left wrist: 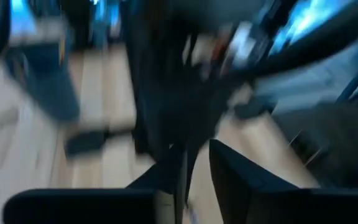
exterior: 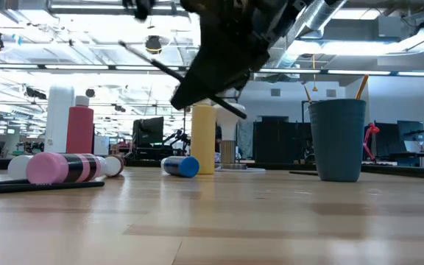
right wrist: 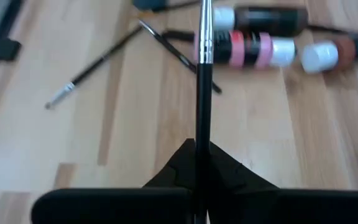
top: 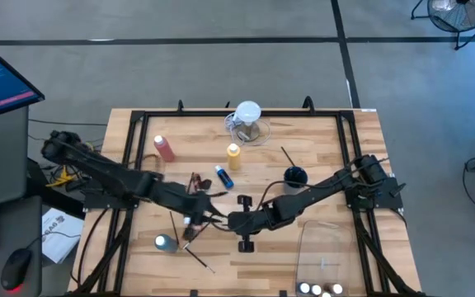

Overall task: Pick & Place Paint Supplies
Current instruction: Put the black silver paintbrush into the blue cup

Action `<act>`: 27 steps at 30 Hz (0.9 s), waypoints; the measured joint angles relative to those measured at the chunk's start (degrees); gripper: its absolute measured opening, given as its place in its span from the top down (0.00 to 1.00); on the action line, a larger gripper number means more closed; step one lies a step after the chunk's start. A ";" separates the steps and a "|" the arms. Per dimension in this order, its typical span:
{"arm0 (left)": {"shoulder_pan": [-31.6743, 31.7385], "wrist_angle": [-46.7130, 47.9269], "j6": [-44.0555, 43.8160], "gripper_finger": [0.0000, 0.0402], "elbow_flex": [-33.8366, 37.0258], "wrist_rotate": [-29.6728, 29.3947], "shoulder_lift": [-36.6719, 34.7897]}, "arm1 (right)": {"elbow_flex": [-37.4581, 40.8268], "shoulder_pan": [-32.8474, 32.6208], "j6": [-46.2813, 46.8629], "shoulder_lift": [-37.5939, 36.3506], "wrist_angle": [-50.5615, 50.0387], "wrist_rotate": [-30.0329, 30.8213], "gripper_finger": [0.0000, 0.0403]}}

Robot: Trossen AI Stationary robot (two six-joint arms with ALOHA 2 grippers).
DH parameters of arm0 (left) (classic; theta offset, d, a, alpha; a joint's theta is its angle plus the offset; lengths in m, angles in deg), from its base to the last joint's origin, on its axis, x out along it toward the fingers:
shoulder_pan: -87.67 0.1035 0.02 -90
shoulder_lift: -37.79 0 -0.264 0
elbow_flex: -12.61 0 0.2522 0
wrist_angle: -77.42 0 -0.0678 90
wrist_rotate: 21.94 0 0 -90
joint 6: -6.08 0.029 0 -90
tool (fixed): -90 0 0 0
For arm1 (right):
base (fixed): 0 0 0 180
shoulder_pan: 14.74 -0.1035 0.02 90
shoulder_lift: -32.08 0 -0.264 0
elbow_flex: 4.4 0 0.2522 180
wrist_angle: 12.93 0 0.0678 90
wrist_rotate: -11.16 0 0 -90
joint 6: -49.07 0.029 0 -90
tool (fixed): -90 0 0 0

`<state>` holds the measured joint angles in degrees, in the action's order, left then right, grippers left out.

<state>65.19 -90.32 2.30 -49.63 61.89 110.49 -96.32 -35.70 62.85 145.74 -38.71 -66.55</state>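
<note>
My right gripper [right wrist: 197,155] is shut on a thin dark paintbrush [right wrist: 204,74] over the middle of the table. The brush shows tilted in the air in the low view [exterior: 160,68]. My left gripper [left wrist: 196,171] is close by on the left side [top: 195,216], its fingers a narrow gap apart. A thin dark line runs between them; the view is too blurred to tell whether it touches them. Two more brushes [right wrist: 98,62] [right wrist: 176,55] and banded bottles [right wrist: 247,46] lie flat on the wood. The yellow bottle [top: 233,154] and the pink-red one [top: 165,148] stand upright. My right gripper pinches the brush's dark handle [right wrist: 202,134] between its two fingers, which slant down from the table's right side. The brush runs on past the fingertips, its silver ferrule [right wrist: 205,37] well clear of them. It is lifted clear of the table and tilted.
A blue cup [top: 295,175] stands right of centre with a brush [top: 287,155] beside it. A clear jug with a white top [top: 247,115] is at the far edge. A clear bin [top: 324,252] at the near right holds white-capped bottles [top: 320,289]. A white-capped blue bottle [top: 223,176] lies on its side.
</note>
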 joint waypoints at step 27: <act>-1.82 -59.64 16.62 0.72 19.07 -8.47 -7.65 | 33.67 1.62 -7.69 -17.94 81.28 -2.61 1.00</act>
<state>63.37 -149.96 18.92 -30.56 53.42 102.84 -62.65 -34.08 55.16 127.80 42.57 -69.16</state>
